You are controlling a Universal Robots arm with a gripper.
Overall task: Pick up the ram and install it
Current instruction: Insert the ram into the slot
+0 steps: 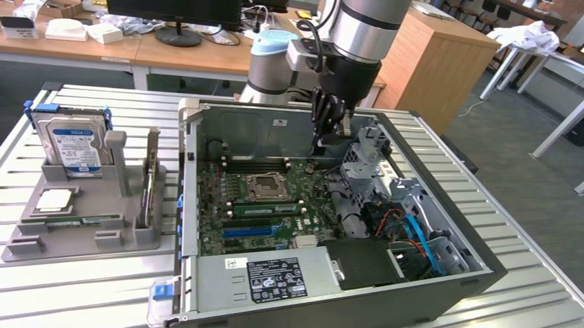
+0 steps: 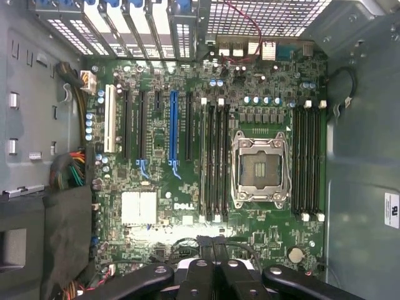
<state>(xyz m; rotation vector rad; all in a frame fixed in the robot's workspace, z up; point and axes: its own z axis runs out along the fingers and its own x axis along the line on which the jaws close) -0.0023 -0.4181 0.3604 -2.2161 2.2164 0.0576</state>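
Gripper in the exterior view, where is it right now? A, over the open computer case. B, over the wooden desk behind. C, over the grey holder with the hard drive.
A: the gripper hangs just inside the open computer case, above the green motherboard.

Lit brightly and evenly from overhead. Shadowed softly inside the computer case (image 1: pixel 273 130), darkest toward five o'clock in the exterior view. Blown out pale on the wrist view's heatsink (image 2: pixel 139 207).
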